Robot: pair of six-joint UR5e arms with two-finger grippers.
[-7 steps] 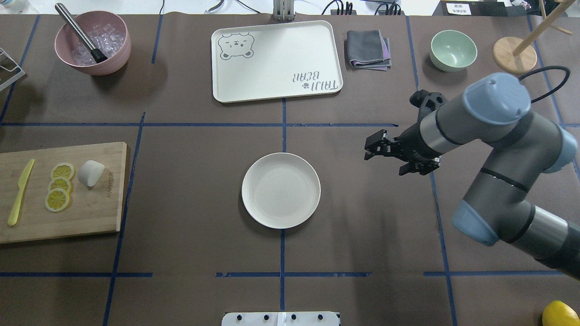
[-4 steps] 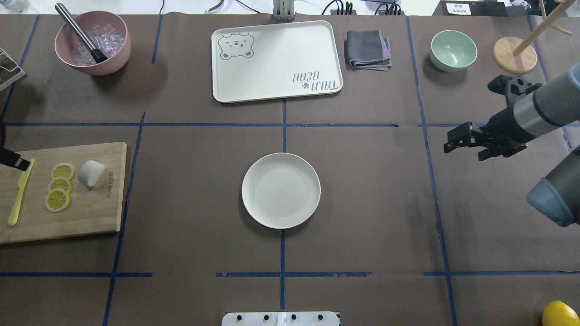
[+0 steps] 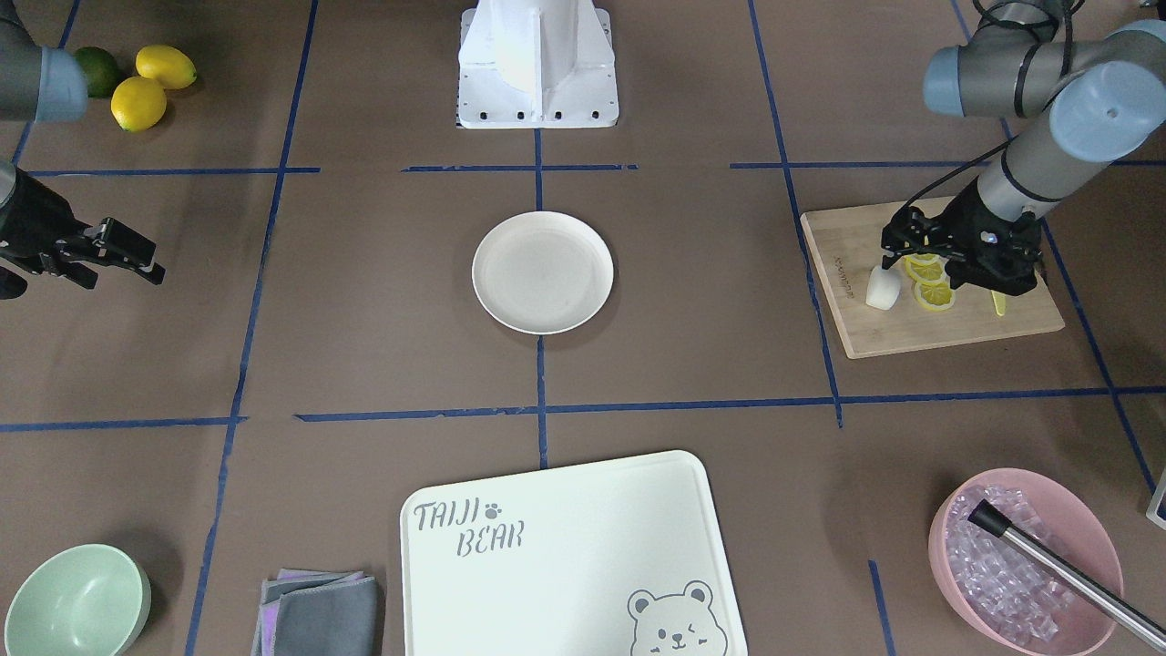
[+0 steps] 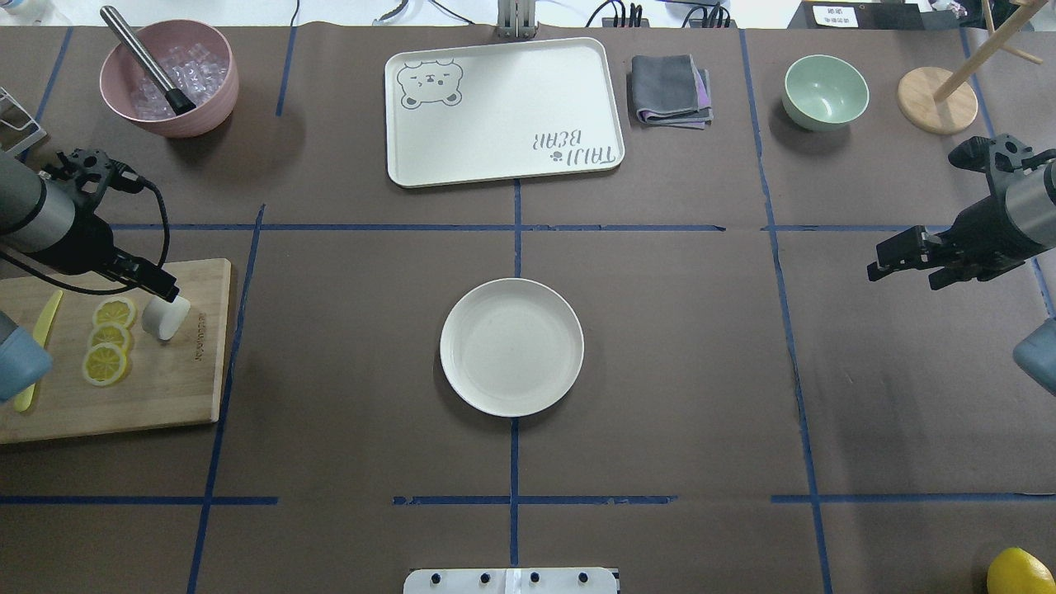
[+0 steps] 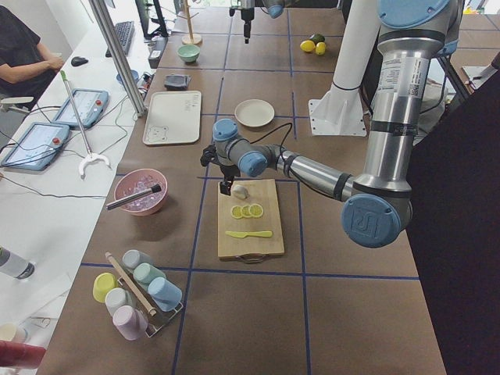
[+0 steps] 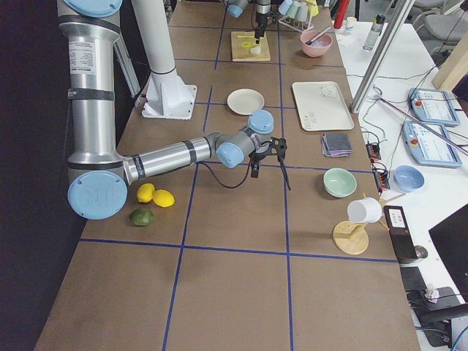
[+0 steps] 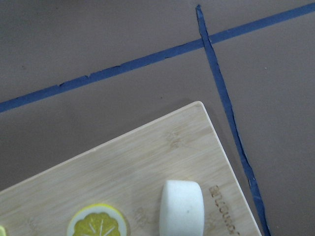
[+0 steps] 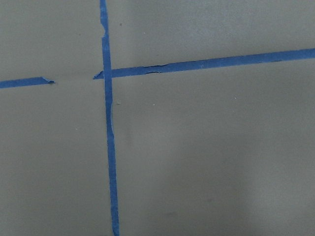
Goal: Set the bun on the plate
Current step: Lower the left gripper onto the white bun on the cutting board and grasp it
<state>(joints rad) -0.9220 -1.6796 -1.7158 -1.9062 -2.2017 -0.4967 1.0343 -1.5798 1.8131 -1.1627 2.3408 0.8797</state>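
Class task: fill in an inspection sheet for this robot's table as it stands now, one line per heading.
Surface: brown table marked with blue tape lines.
Job's things: bun on the cutting board, beside lemon slices; plate at centre, empty.
Clutter: tray, pink bowl of ice, green bowl, cloth, knife, lemons.
Tools: left tool just above the bun, jaws unclear; right tool open, holding nothing.
Cables: black cable looped at the left wrist.
Surroundings: person at a side desk; cup rack.
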